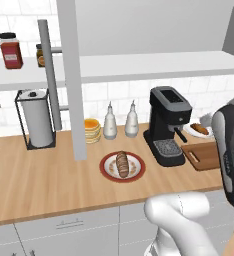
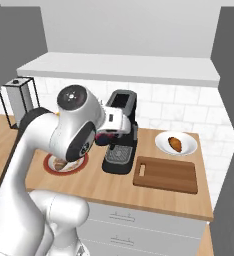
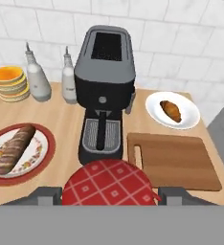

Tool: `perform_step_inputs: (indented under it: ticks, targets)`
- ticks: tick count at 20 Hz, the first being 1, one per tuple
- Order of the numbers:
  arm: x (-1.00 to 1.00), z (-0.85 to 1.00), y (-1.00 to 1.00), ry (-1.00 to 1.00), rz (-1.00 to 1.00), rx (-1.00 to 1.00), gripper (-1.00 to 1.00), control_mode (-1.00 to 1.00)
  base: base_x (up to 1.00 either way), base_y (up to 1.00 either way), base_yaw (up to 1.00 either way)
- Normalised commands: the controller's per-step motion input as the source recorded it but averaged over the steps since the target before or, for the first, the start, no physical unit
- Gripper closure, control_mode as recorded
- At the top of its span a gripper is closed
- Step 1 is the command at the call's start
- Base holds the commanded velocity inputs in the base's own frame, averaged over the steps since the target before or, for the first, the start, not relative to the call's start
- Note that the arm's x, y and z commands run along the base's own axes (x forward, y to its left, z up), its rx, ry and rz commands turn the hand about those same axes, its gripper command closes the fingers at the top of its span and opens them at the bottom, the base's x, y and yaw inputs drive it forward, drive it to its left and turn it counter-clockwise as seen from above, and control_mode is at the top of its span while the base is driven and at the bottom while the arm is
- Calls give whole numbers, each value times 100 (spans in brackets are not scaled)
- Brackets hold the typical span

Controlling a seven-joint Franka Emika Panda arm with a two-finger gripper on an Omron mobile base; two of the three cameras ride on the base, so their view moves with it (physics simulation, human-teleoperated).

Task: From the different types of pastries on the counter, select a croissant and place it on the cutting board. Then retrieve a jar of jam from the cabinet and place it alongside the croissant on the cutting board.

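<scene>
My gripper (image 3: 110,194) is shut on the jar of jam (image 3: 109,184), whose round red checked top sits between the two fingers. The hand (image 2: 114,124) hovers over the counter (image 1: 49,185), just in front of the black coffee machine (image 3: 104,86). The cutting board (image 3: 181,162) lies bare to the right of the machine. Behind the board, the croissant (image 3: 171,110) rests on a white plate (image 3: 190,119). The board (image 2: 166,174) and the croissant (image 2: 175,143) also appear in the right base view.
A brown loaf on a red-rimmed plate (image 3: 16,148) lies left of the machine, with a stack of yellow bowls and two white bottles (image 1: 110,122) behind. A paper towel holder (image 1: 39,120) stands far left. The cabinet shelf (image 1: 139,65) carries a tall red jar (image 1: 10,50).
</scene>
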Motion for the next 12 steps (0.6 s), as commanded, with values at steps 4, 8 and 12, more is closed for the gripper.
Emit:
perform_step_inputs:
  ticks: [4,8,12]
  targets:
    - [20,-11,-15,1,45,-1,100,-100,0,0,0]
    - [15,-5,-6,6,44,-9,100,-100,0,0,0]
    - [14,-20,-21,13,48,-7,100,-100,0,0,0]
